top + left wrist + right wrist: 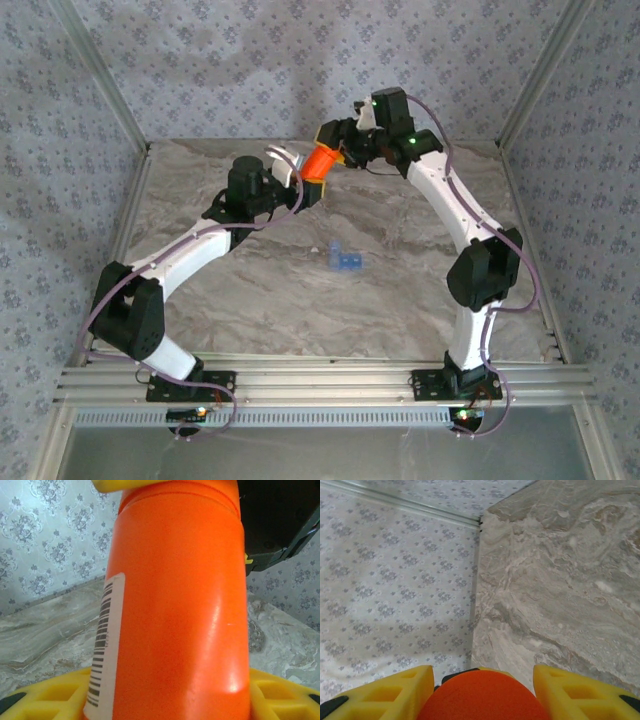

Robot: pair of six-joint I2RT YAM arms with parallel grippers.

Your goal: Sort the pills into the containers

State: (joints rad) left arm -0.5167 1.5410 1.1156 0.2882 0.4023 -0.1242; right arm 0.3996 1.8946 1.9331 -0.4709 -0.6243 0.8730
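Note:
An orange bottle [322, 162] with a barcode label is held above the far part of the table, between the two arms. My left gripper [300, 178] is shut on its body; in the left wrist view the bottle [175, 605] rises between the yellow fingers [45, 692]. My right gripper [347, 150] comes from the far right and is closed round the bottle's other end [482, 695], a yellow finger [385, 692] on each side. The containers, a small translucent blue pill box [345, 260], lie on the table's middle. Pills are out of view.
The marble table [400, 290] is fenced by patterned walls and metal posts [100, 70]. The table's far edge meets the wall [395, 580] just past the right gripper. An aluminium rail [320, 385] runs along the near edge.

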